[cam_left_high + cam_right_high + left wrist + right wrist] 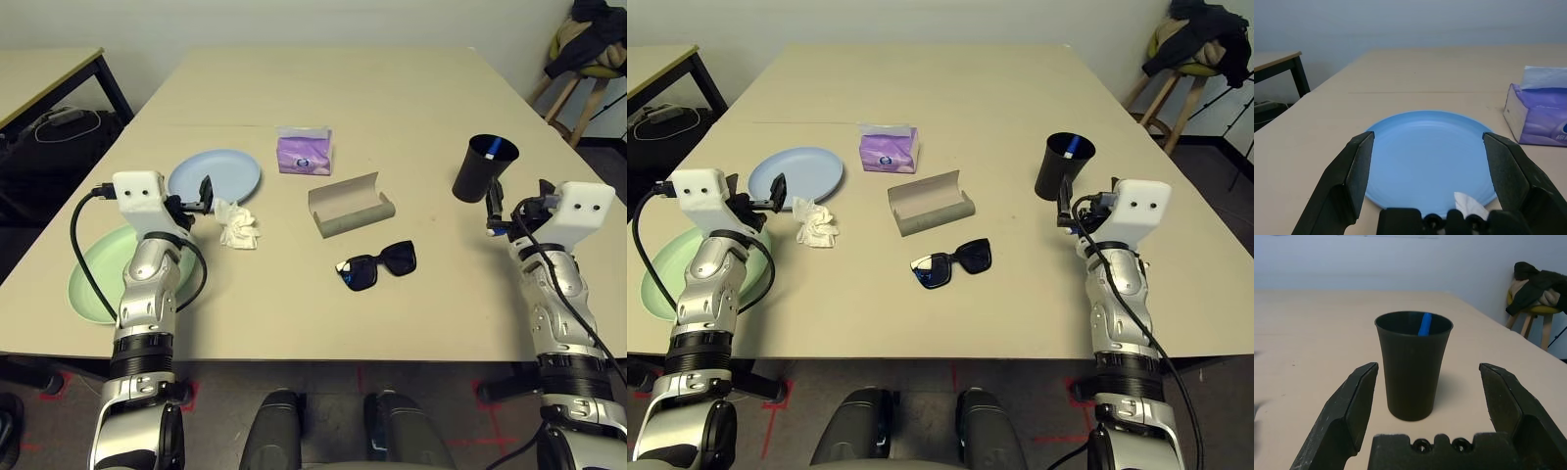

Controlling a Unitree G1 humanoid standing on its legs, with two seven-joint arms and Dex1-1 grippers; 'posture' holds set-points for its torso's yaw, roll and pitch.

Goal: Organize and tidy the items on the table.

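Note:
On the table a pale blue plate lies at the left, with a green plate nearer to me, partly under my left forearm. My left gripper hovers open over the blue plate's near edge, beside crumpled white tissue. A purple tissue pack, an open grey glasses case and black sunglasses occupy the middle. The black cup stands upright at the right, holding the blue-white pen. My right gripper is open just short of it, empty.
A smaller black-legged table with cables beneath stands at the far left. A wooden stool draped with dark clothing is at the far right. A faint seam crosses the tabletop; its far half is bare.

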